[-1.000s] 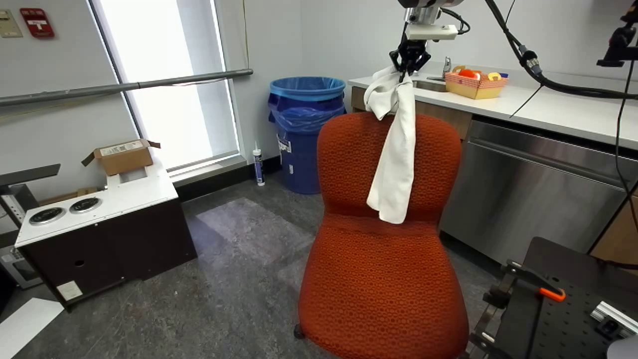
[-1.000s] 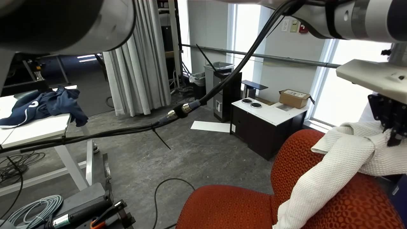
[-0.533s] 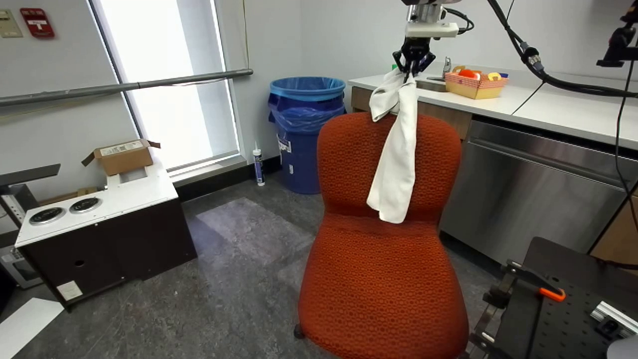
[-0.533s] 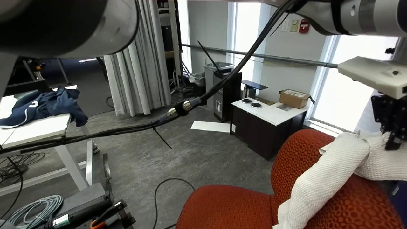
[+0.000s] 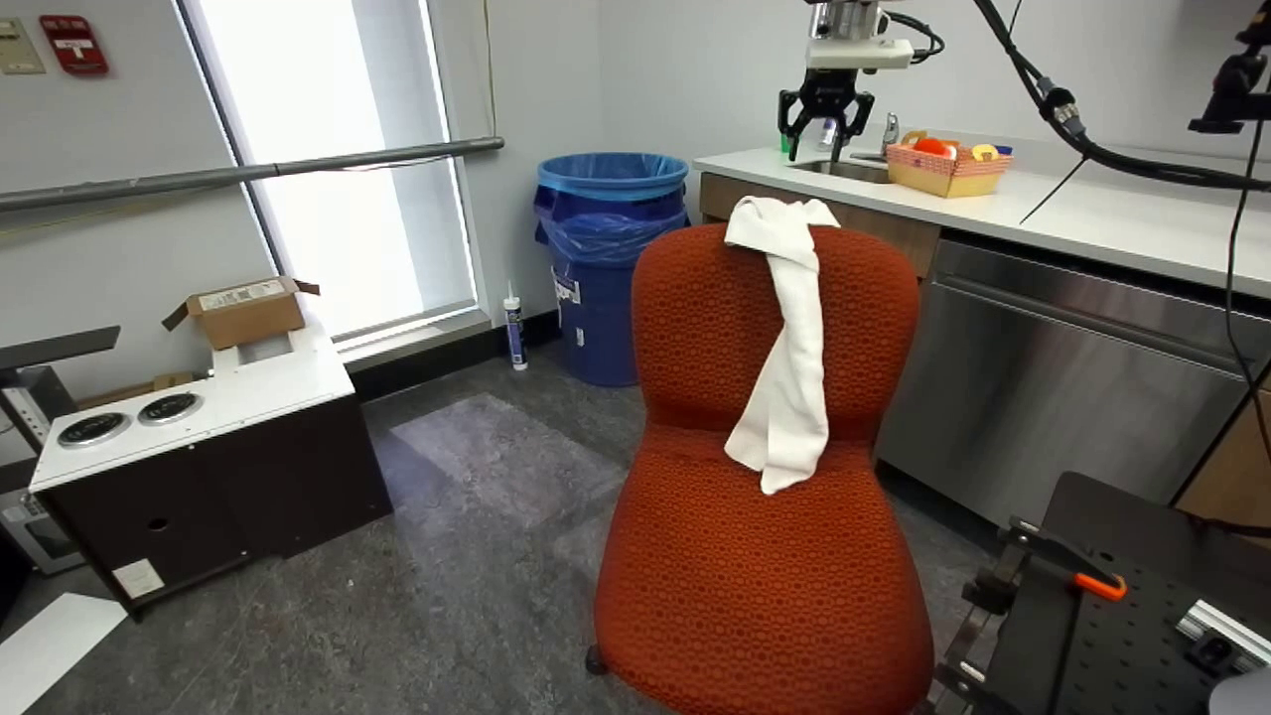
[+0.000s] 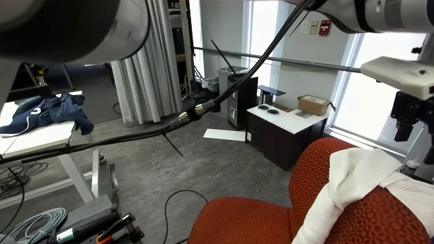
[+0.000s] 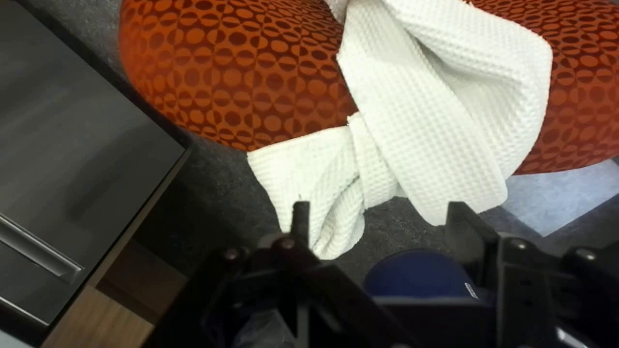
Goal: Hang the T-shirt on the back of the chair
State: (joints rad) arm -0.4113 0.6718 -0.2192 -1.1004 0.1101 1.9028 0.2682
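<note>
A white, waffle-textured strip of cloth [image 5: 794,338], presumably the task's T-shirt though no sleeves can be made out, lies draped over the rounded backrest [image 5: 695,308] of a red-orange patterned fabric chair [image 5: 765,596], right of centre in an exterior view. Above the cloth in that frame hangs a black two-fingered gripper [image 5: 814,156], its fingers spread, nothing between them, a visible gap separating them from the bunched fabric below. In the wrist view the gripper enters from the bottom, and most of the cloth lies beyond it, upper centre to right.

In the exterior view, the cloth's long axis runs nearly upright down the front of the backrest, its loose end pointing towards the bottom of the frame and reaching the seat; another end hangs behind. The hanging looks done; the next move probably calls for withdrawing upward without brushing the cloth, which could slip forward.
</note>
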